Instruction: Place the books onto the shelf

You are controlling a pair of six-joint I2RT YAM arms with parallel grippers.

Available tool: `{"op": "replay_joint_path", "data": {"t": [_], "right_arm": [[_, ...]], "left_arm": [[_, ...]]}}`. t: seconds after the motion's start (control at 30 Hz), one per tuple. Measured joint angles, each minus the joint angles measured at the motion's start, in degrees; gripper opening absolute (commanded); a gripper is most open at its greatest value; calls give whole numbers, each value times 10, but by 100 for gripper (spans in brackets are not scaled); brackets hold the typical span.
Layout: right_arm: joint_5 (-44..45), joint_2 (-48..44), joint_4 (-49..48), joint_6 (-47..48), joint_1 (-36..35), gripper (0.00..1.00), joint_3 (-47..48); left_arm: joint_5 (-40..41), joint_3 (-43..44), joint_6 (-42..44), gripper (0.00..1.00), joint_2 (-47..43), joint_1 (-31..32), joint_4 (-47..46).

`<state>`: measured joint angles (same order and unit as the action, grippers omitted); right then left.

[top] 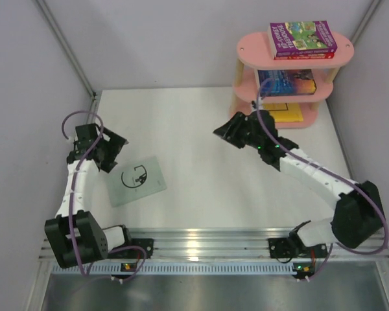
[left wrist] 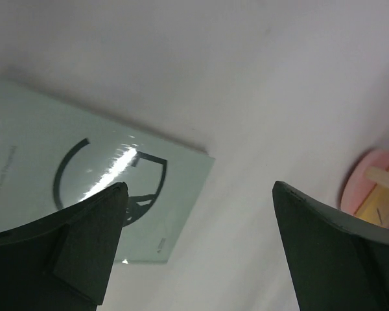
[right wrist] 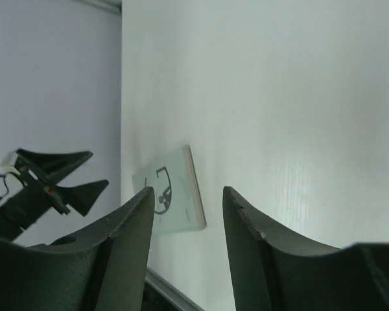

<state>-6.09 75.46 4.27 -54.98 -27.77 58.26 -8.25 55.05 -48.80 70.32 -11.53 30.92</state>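
One pale grey-green book (top: 137,180) with a black emblem lies flat on the white table at the left. My left gripper (top: 117,154) hovers just left of it, open wide and holding nothing; in the left wrist view the book (left wrist: 39,149) sits under and beyond the left finger, with the gripper (left wrist: 200,188) over bare table. The pink shelf (top: 249,48) stands at the back right. It carries a purple-green book (top: 303,35) on a red one on top, a dark blue book (top: 286,82) in the middle and a yellow book (top: 286,113) at the bottom. My right gripper (top: 225,126) is open and empty, left of the shelf, facing the grey-green book (right wrist: 178,181).
Grey walls close the table in on the left, back and right. A metal rail (top: 201,249) runs along the near edge between the arm bases. The shelf's pink base (left wrist: 363,175) with the yellow book (left wrist: 376,207) shows at the right edge of the left wrist view.
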Motion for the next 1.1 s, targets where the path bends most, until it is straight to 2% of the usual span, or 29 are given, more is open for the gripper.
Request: {"op": "replay_joint_path", "data": {"t": [0.17, 0.27, 0.5, 0.73, 0.83, 0.9, 0.93, 1.03, 1.1], "right_arm": [[18, 137, -46, 17, -129, 46, 17], [16, 237, -82, 29, -178, 46, 58], [-19, 407, -155, 53, -230, 46, 163], [-31, 483, -174, 74, -252, 46, 210], [-31, 498, -181, 76, -259, 45, 210], [-38, 504, -196, 74, -263, 39, 209], [-39, 505, -200, 75, -264, 29, 207], [-31, 501, -213, 80, -257, 15, 185], [-26, 483, -224, 85, -243, 13, 161]], "left_arm": [[116, -33, -26, 94, -18, -26, 36], [184, -54, -23, 92, -27, -35, 37], [246, -69, 11, 93, 16, -63, 32], [216, -96, 47, 94, 54, -90, 20], [168, -96, 76, 88, 79, -90, 11], [106, -96, 101, 81, 100, -90, 1], [85, -96, 116, 81, 111, -90, -4], [27, -100, 150, 74, 135, -96, -28], [-13, -114, 161, 73, 135, -94, -61]]}}
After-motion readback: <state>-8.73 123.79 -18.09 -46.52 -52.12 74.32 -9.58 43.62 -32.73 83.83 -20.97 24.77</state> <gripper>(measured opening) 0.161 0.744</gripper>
